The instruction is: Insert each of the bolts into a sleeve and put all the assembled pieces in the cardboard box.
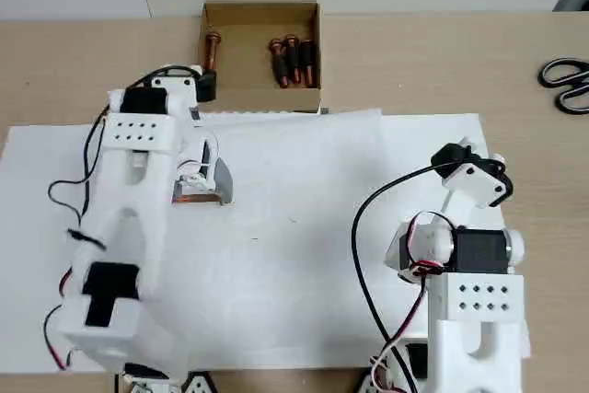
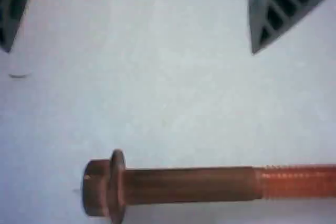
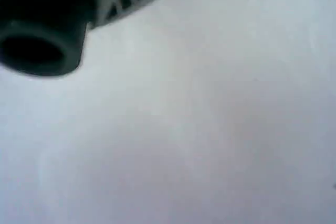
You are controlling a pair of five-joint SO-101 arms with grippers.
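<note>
- On the white paper sheet (image 1: 304, 264), toward the table's (image 1: 414, 62) left edge, the left gripper (image 2: 129, 51) hangs with its jaws spread wide and holds nothing. A copper bolt (image 2: 178, 184) lies flat on the sheet just beside it.
- At the table's far edge, left of middle, the cardboard box (image 1: 262, 98) holds four copper pieces (image 1: 293, 60): one by its left wall, three together right of centre.
- Near the sheet's right edge, the right gripper (image 1: 457, 161) is clamped on a black sleeve (image 3: 37, 51) above the paper.
- By the table's right edge lie scissors (image 1: 566, 85).
</note>
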